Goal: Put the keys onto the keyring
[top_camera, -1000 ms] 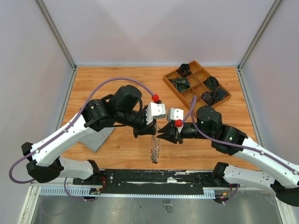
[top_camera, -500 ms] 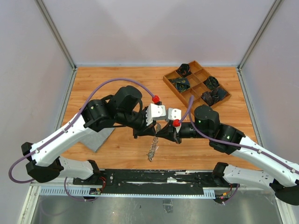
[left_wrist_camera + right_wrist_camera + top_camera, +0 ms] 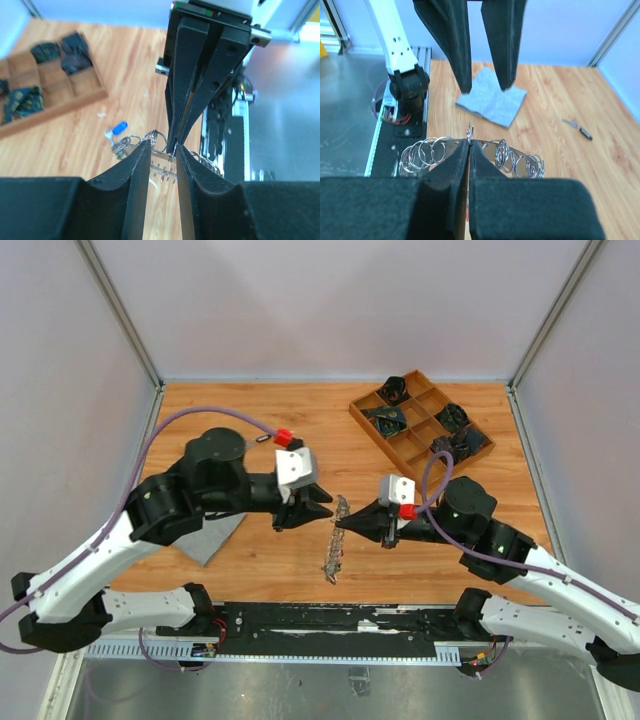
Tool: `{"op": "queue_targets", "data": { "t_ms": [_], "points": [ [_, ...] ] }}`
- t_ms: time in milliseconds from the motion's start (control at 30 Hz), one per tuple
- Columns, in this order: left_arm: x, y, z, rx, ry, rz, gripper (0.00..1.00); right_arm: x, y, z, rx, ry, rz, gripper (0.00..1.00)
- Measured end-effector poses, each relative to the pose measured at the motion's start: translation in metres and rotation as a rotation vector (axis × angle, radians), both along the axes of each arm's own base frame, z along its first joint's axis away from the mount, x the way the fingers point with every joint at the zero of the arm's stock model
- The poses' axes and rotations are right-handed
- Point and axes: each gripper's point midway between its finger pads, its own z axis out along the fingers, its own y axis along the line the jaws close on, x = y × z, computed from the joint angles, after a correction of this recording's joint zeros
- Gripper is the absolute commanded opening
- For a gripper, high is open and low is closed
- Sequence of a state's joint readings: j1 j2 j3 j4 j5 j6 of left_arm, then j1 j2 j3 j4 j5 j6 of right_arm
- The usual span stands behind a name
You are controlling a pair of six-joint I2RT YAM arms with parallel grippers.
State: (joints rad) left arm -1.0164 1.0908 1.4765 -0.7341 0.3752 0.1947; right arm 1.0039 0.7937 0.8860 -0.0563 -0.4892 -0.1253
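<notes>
Two grippers face each other tip to tip above the middle of the wooden table (image 3: 250,410). At the far left a grey cloth (image 3: 208,537) lies flat on the wood, partly under the left arm. The left gripper (image 3: 322,508) points rightward with its fingers (image 3: 451,45) parted by a narrow gap and nothing between them. It stands just beside the keyring without touching it.

Next comes the keyring (image 3: 333,545), a silvery cluster of loops and small keys. From above it shows as a narrow strip running from the gripper tips toward the near edge of the table.

The right gripper (image 3: 342,524) meets the keyring's upper end. In the right wrist view its fingers (image 3: 455,170) are pressed tight together, and a thin wire loop of the keyring pokes up just past their tips, with coils fanning out to both sides.

A loose key with a blue tag (image 3: 118,128) rests on the table close to the keyring. Another key with a dark tag (image 3: 578,126) lies on the wood apart from the cloth.

At the far right corner sits a wooden compartment tray (image 3: 60,111) holding dark bundles.
</notes>
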Motion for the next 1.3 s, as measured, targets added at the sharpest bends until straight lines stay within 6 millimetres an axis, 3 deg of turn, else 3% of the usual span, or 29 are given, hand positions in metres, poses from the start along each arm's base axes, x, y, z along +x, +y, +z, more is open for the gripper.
{"op": "queue_targets", "data": {
  "t_ms": [133,300,500,733,900,1000,1067,1300],
  "points": [
    [-0.007,0.011,0.027,-0.167,-0.053,0.024,0.3,-0.002,0.0,0.021,0.12,-0.035,0.0,0.0],
    [-0.014,0.01,0.048,-0.302,-0.074,0.005,0.3,-0.005,0.0,0.053,0.261,-0.076,0.014,0.0],
    [-0.013,0.002,0.053,-0.335,-0.07,-0.014,0.31,-0.013,-0.002,0.086,0.385,-0.136,0.054,0.0],
    [-0.02,0.001,0.064,-0.376,-0.086,-0.051,0.29,-0.019,-0.001,0.097,0.428,-0.156,0.092,0.0],
    [-0.023,0.001,0.064,-0.379,-0.082,-0.068,0.16,-0.021,-0.001,0.097,0.43,-0.159,0.101,0.0],
    [-0.025,0.0,0.064,-0.379,-0.078,-0.083,0.02,-0.022,-0.001,0.098,0.431,-0.16,0.104,0.0],
    [-0.025,-0.001,0.063,-0.377,-0.077,-0.089,0.0,-0.022,-0.001,0.097,0.429,-0.16,0.108,0.01],
    [-0.026,-0.006,0.059,-0.339,-0.064,-0.109,0.01,-0.022,-0.003,0.095,0.398,-0.162,0.103,0.16]
  ]
}}
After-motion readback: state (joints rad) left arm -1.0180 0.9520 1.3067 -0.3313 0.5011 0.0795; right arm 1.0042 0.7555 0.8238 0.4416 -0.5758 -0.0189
